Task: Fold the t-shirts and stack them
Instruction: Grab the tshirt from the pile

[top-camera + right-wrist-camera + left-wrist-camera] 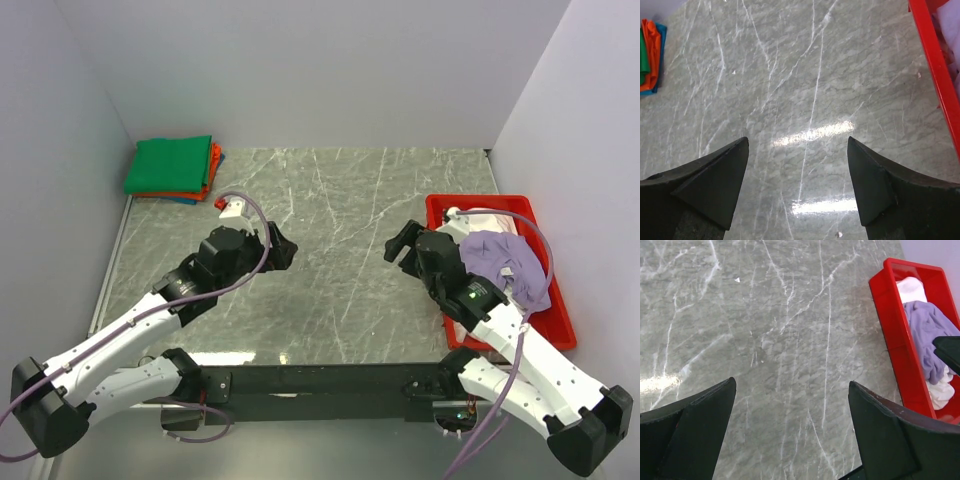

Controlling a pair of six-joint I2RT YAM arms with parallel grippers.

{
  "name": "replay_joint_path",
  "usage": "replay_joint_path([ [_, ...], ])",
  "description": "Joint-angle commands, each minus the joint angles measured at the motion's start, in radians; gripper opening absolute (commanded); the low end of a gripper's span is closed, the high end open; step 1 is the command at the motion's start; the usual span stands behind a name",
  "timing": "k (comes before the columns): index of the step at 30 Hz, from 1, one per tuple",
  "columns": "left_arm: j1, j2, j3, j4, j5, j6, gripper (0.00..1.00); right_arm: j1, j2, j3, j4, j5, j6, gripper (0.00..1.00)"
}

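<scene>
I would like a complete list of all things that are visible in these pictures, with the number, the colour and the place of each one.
table: one, grey marbled, under everything.
walls: three, pale, at the left, far and right sides of the table.
green shirt: one, green, folded, top of the stack in the far left corner.
orange shirt: one, orange-red, folded, under the green one.
blue shirt: one, blue, bottom of that stack, only its edge shows.
tray: one, red, right side of the table.
purple shirt: one, lavender, crumpled in the tray, on top.
white cloth: count unclear, pale white, in the tray under the purple shirt.
left gripper: one, black, open, empty, over bare table.
right gripper: one, black, open, empty, beside the tray.
</scene>
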Motion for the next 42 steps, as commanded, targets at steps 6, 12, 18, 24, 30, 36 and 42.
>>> replay_joint_path([
  [6, -0.002, -0.055, 0.056, -0.032, 0.086, 0.017, 0.99, 0.006, 0.083, 0.089, 0.001, -0.006, -0.013, 0.85],
  [12, -0.002, -0.088, 0.075, -0.075, 0.113, 0.024, 0.99, 0.005, 0.221, 0.202, -0.094, 0.086, -0.014, 0.85],
  [18, -0.002, -0.105, 0.096, -0.127, 0.118, 0.04, 1.0, -0.197, 0.323, 0.29, -0.192, 0.093, -0.028, 0.84],
  [24, -0.001, -0.115, 0.105, -0.153, 0.11, 0.053, 0.99, -0.49, 0.317, 0.282, -0.192, 0.037, -0.049, 0.83],
  [30, -0.002, -0.125, 0.101, -0.175, 0.095, 0.06, 0.99, -0.688, 0.288, 0.172, -0.125, -0.002, -0.051, 0.81],
  [36, -0.002, -0.12, 0.095, -0.176, 0.093, 0.055, 0.99, -0.727, 0.355, 0.087, 0.0, -0.064, -0.036, 0.78],
  [42, -0.002, -0.117, 0.095, -0.182, 0.081, 0.055, 1.0, -0.735, 0.508, 0.086, 0.073, -0.114, -0.032, 0.72],
])
